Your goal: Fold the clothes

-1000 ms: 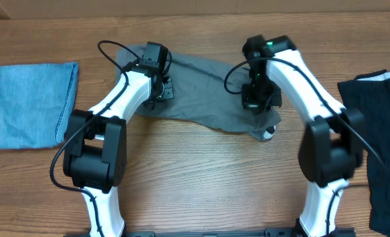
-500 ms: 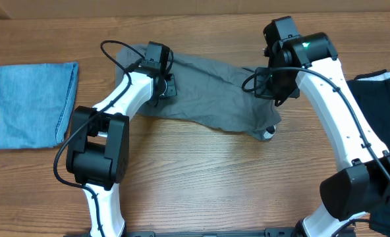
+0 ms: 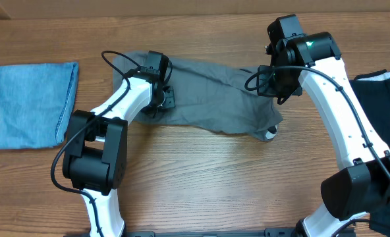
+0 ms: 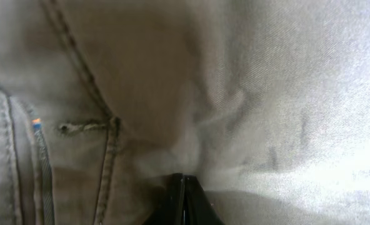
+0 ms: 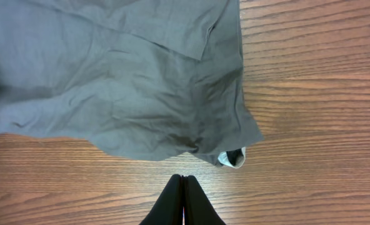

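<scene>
A grey garment (image 3: 215,99) lies spread and creased across the far middle of the table. A white inner bit (image 3: 269,133) shows at its front right corner. My left gripper (image 3: 162,97) is down on the garment's left part. In the left wrist view its jaws (image 4: 182,186) are shut, with grey fabric (image 4: 235,94) and seams bunched at the tips. My right gripper (image 3: 279,89) is raised over the garment's right end. In the right wrist view its jaws (image 5: 182,182) are shut and empty over bare wood, just in front of the garment's hem (image 5: 141,94).
A folded blue denim piece (image 3: 30,102) lies at the left edge. A black garment (image 3: 379,131) with a white piece (image 3: 387,76) at its top lies at the right edge. Bare wooden table (image 3: 201,184) fills the front.
My right arm lifted off the garment and swung up and to the right. My left gripper slid slightly toward the front with the fabric's left part.
</scene>
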